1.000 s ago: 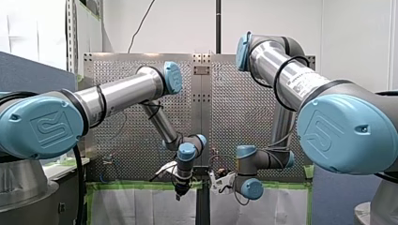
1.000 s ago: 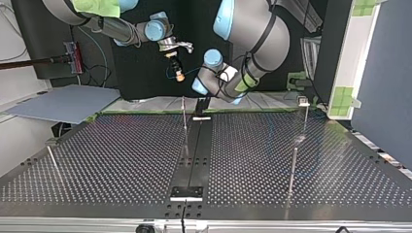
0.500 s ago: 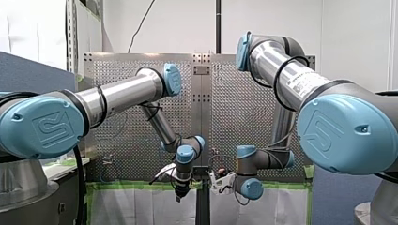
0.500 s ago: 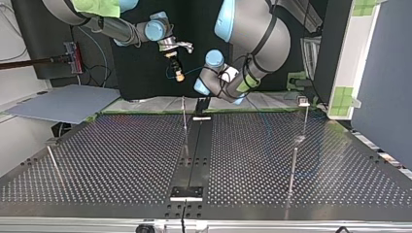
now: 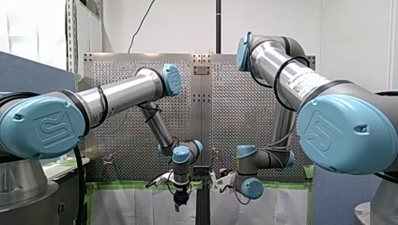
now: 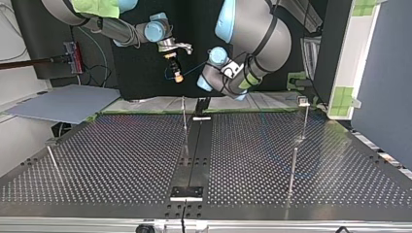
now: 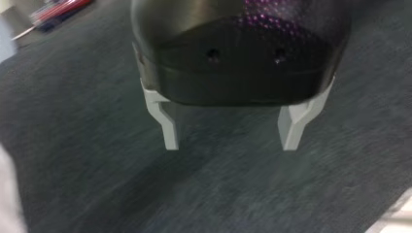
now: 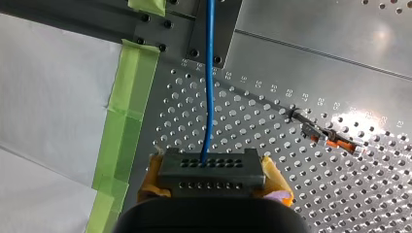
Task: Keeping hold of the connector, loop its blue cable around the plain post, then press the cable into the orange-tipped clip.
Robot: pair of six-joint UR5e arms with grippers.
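My right fingers (image 8: 275,175) are closed on the connector (image 8: 212,171), a dark grey block with rows of small holes. I grip it by its two ends between my yellow pads. The blue cable (image 8: 209,87) leaves the middle of the connector's face and runs straight ahead of me over the perforated table (image 8: 272,63). It reaches a dark bracket (image 8: 221,24) bolted at the table's edge and passes out of sight there. The orange-tipped clip (image 8: 334,141) stands on the table ahead of my right fingers and off to one side, well apart from the cable. A strip of green tape (image 8: 127,121) runs along the table's edge on the cable's other side.

In the top view my right fingers (image 6: 179,76) hang in the air beyond the table's far edge, a little left of the middle. The cable shows there as a thin blue line leading right from them. A thin post (image 6: 184,116) stands at the far middle of the table and another post (image 6: 293,167) at the near right. The cable is up clear of both, and I cannot tell which one is the plain post.

My left fingers (image 7: 170,127) are pale, spread wide and empty, pointing at a dark grey surface (image 7: 73,174). In the front view they (image 5: 179,202) hang low, pointing down below the table's near edge, just left of my right arm's wrist.
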